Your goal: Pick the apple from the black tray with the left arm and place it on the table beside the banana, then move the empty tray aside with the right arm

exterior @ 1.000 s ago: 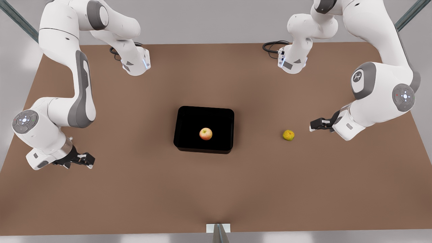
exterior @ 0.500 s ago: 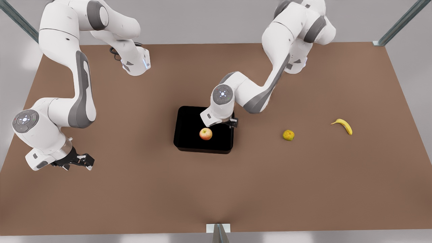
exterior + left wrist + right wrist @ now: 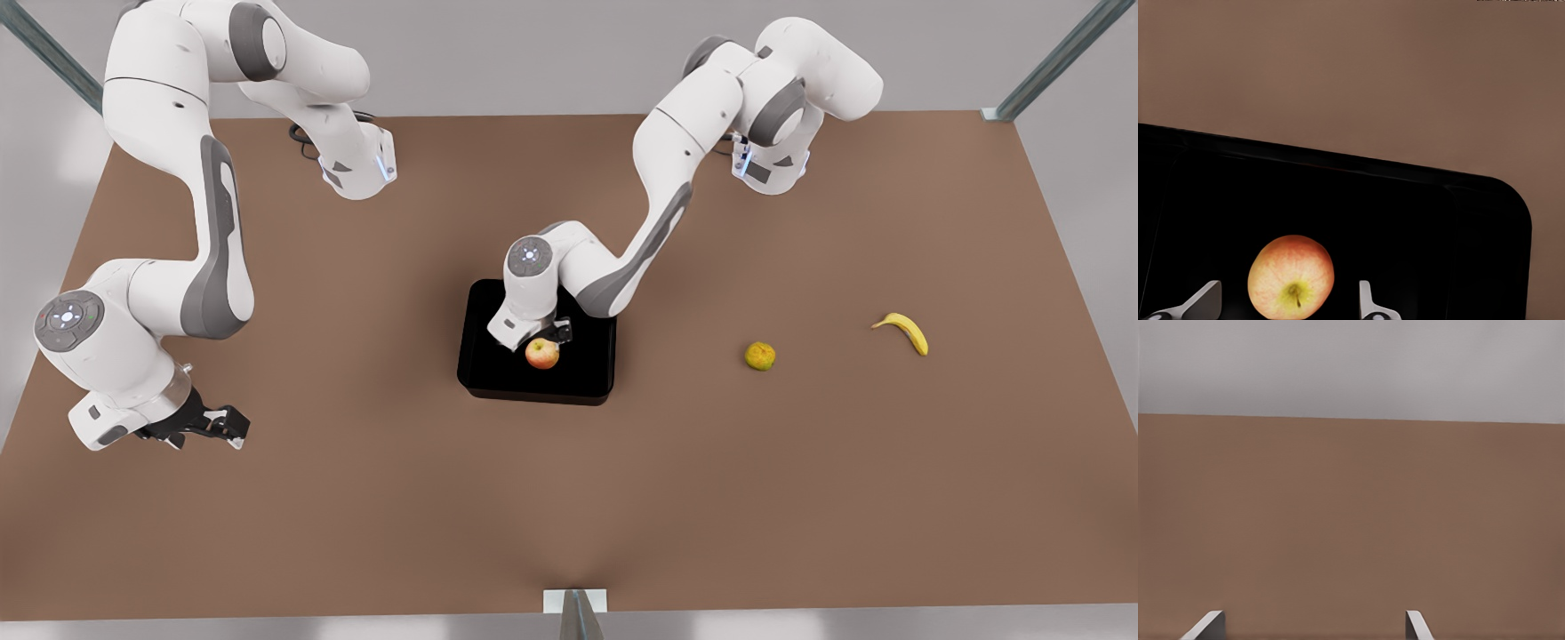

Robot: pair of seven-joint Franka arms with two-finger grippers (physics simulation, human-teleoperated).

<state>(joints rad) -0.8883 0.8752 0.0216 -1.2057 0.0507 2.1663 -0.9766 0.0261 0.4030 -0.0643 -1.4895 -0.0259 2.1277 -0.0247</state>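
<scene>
Apple between spread jaws, black tray

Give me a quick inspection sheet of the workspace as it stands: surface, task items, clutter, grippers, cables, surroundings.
Surface: brown table, flat and matte.
Apple: apple lies inside the black tray, near its middle.
Banana: banana lies on the table toward the front view's right, well apart from the tray.
Clutter: yellow-green round fruit between tray and banana.
Left gripper: left gripper open over the tray, fingers either side of the apple, not closed on it.
Right gripper: right gripper open, waiting at the front view's left, holding nothing.
Cables: black cable loops by the arm bases.
Surroundings: grey wall, metal frame struts at the corners.
</scene>
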